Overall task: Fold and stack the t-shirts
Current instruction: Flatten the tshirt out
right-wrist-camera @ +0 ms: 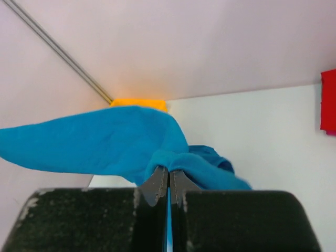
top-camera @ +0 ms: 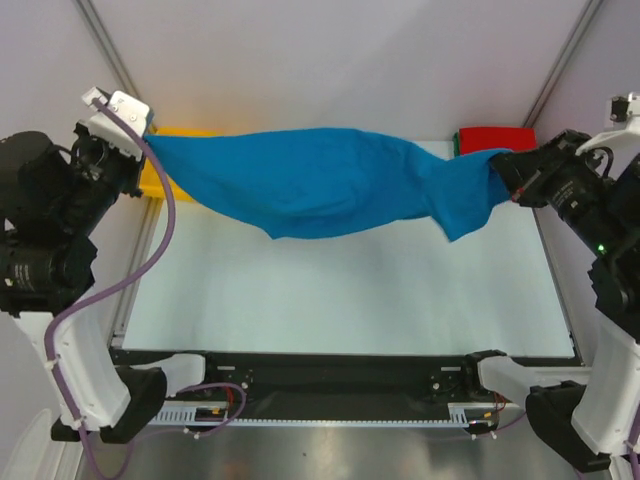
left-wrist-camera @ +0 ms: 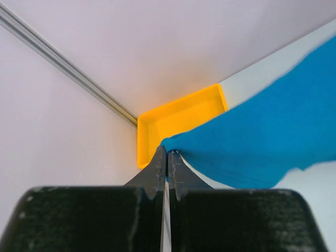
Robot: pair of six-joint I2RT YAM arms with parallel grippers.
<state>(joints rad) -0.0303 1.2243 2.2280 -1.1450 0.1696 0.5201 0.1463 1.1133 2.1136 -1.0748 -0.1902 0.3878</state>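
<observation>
Left hand (left-wrist-camera: 167,154) and right hand (right-wrist-camera: 169,171) pinch one blue t-shirt (top-camera: 320,185) aloft.

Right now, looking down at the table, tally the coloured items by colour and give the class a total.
blue t-shirt, hanging stretched across the table: 1
red cloth, far right corner: 1
green cloth, only a sliver showing beside the red: 1
yellow tray, far left corner: 1
Total: 4
</observation>
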